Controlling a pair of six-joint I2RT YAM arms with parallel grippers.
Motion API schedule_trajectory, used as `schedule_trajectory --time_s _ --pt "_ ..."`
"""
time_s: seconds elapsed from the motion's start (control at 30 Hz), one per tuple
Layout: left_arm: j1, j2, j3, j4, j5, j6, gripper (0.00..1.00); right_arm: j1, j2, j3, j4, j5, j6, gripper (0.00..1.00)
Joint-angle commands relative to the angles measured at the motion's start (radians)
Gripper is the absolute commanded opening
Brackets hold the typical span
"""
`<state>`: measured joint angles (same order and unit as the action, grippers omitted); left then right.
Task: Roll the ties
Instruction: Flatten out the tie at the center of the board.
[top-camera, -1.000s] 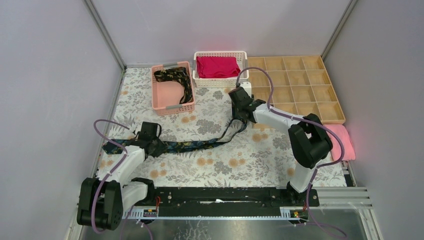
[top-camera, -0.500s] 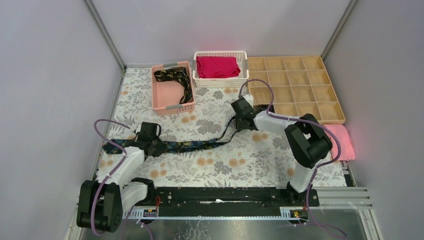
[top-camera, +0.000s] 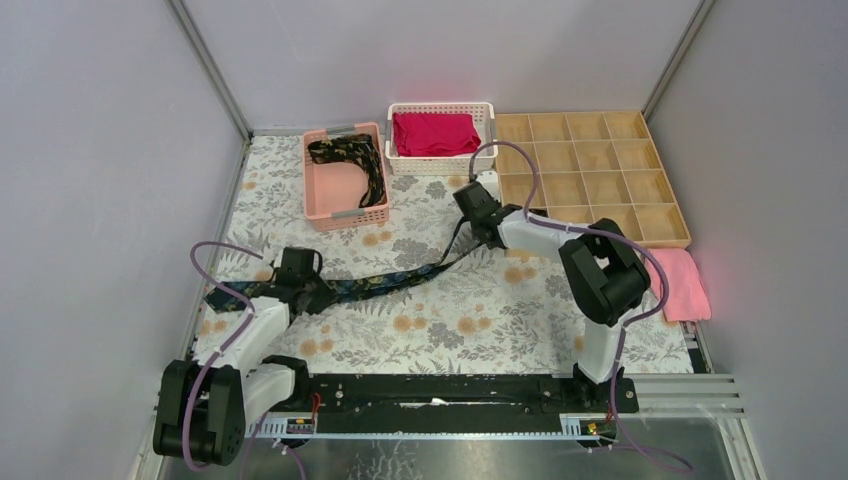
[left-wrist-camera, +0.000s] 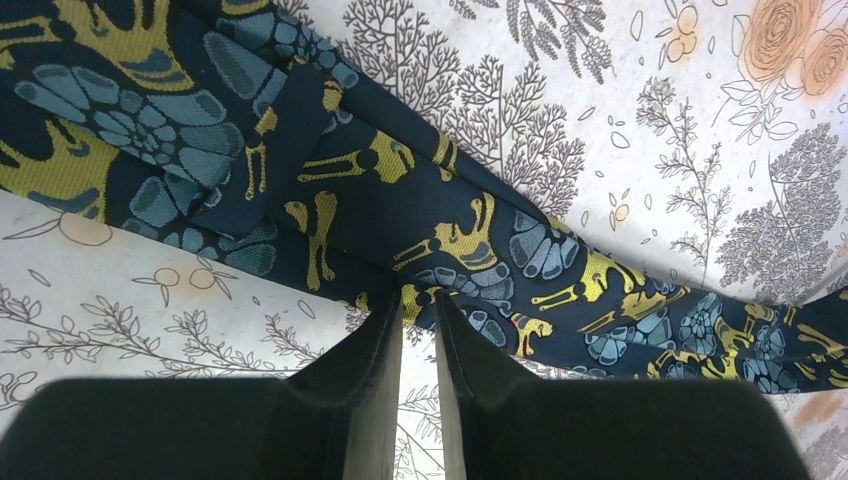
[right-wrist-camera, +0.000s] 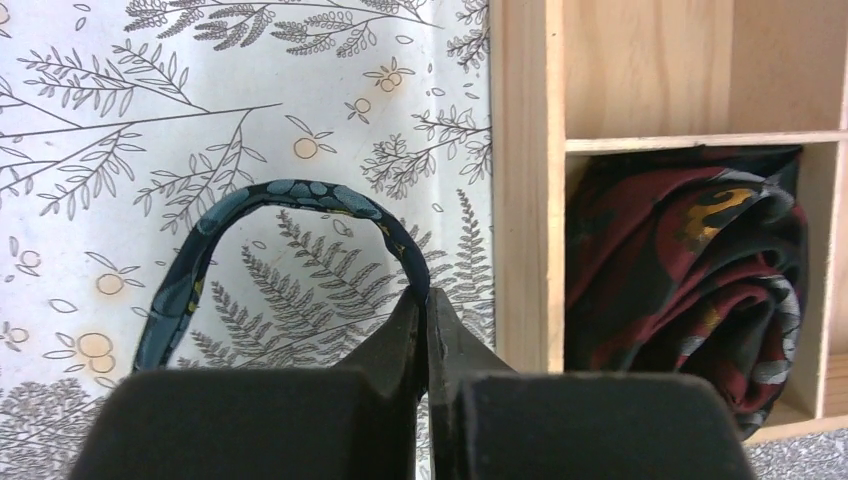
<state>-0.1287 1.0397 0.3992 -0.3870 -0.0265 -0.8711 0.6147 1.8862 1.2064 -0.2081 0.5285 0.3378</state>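
A long dark blue tie (top-camera: 390, 283) with teal and yellow flowers lies across the floral tablecloth, wide end at the left. My left gripper (top-camera: 308, 296) is slightly open at its edge near the wide end; in the left wrist view the fabric (left-wrist-camera: 520, 250) lies flat under the fingertips (left-wrist-camera: 418, 303). My right gripper (top-camera: 466, 212) is shut on the narrow end, which arches up as a thin loop (right-wrist-camera: 300, 195) from the fingertips (right-wrist-camera: 425, 300). A rolled dark red tie (right-wrist-camera: 700, 290) sits in a wooden compartment beside it. Another tie (top-camera: 352, 163) lies in the pink basket.
The pink basket (top-camera: 345, 212) stands at the back left. Next to it is a white basket (top-camera: 440, 163) holding a folded red cloth (top-camera: 435, 133). The wooden compartment tray (top-camera: 600, 185) fills the back right. A pink towel (top-camera: 682, 285) lies at the right edge.
The right gripper has closed on the tie's narrow end and shifted slightly back and left, drawing that end up. The left gripper has stayed slightly open and in place.
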Motion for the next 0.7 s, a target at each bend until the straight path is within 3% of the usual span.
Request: schedule_trajectory --time_s 0.0,0.17,0.37,0.67 --pt "0.007 0.02 -0.04 0.036 0.011 0.023 0.25 -0.002 -0.093 -0.077 0.153 0.099 -0.136 0.0" --pt "0.006 0.042 -0.046 0.071 0.022 0.024 0.24 -0.003 -0.245 -0.241 0.394 0.081 -0.295 0.0" --pt "-0.002 -0.018 0.002 0.077 0.089 0.016 0.21 0.003 -0.428 -0.44 0.507 -0.004 -0.288 0.0" --pt "-0.11 -0.007 0.154 0.076 0.107 0.011 0.21 0.021 -0.487 -0.578 0.669 -0.037 -0.331 0.0"
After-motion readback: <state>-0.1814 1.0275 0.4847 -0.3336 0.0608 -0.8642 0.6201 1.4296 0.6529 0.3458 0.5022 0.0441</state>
